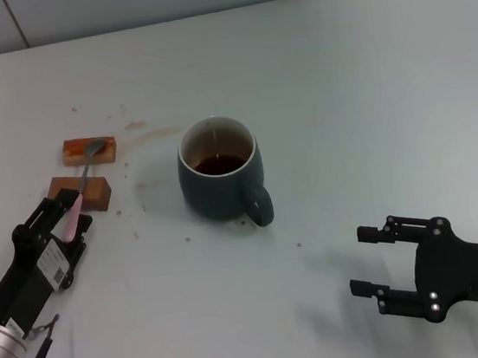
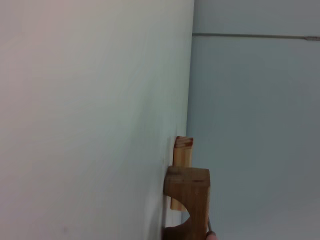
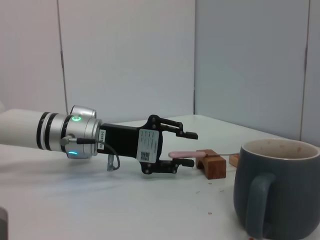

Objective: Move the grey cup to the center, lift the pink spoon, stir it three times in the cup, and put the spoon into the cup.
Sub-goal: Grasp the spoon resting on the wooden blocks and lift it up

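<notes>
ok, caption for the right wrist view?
Left gripper open around the pink spoon resting on wooden blocks, grey cup in foreground.

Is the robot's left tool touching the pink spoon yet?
Cannot tell. In the right wrist view the left tool is open around the pink spoon; the handle looks close above the lower finger, contact unclear.

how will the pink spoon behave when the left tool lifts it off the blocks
The pink spoon looks thin and rigid, probably light. Bridging two wooden blocks, it may pivot or slip if the open left tool closes only on its handle end.
</notes>
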Robot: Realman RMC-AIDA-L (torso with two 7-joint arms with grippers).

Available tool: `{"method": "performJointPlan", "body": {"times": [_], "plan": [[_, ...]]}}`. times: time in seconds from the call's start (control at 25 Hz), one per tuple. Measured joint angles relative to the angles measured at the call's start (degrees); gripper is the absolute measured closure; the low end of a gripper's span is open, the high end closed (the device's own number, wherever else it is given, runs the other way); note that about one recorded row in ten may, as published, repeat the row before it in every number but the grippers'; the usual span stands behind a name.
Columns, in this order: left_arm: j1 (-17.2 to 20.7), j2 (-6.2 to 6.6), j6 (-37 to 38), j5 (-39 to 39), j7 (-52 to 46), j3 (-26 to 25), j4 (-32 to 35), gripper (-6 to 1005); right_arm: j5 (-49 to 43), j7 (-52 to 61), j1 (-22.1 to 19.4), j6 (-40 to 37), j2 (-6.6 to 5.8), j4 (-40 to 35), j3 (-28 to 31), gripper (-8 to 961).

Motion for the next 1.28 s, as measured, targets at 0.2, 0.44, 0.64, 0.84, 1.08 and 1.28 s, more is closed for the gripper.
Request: {"method": "performJointPlan", "body": {"times": [0.2, 0.44, 0.64, 0.84, 1.08, 1.28], "plan": [[-0.1, 0.01, -0.2, 0.1, 0.0, 0.0, 0.0, 510, 0.0, 0.1, 0.2, 0.0, 0.0, 0.0, 0.0, 282], [-0.1, 0.09, -0.9, 0.1, -0.3, 0.2, 0.0, 598, 0.0, 0.1, 0.2, 0.1, 0.0, 0.1, 0.0, 282], [-0.1, 0.09, -1.3, 0.2, -0.6, 0.3, 0.0, 649, 0.0, 0.5, 0.2, 0.1, 0.0, 0.1, 0.0, 282], [-0.2, 0.1, -1.3, 0.2, -0.6, 0.4, 0.1, 692, 0.0, 0.8, 0.2, 0.0, 0.0, 0.0, 0.0, 282], [-0.2, 0.18, -1.5, 0.2, -0.2, 0.4, 0.4, 725, 0.0, 0.8, 0.2, 0.0, 0.0, 0.1, 0.0, 283], [-0.4, 0.18, -1.8, 0.2, -0.1, 0.4, 0.6, 825, 0.0, 0.9, 0.2, 0.0, 0.0, 0.2, 0.0, 283]]}}
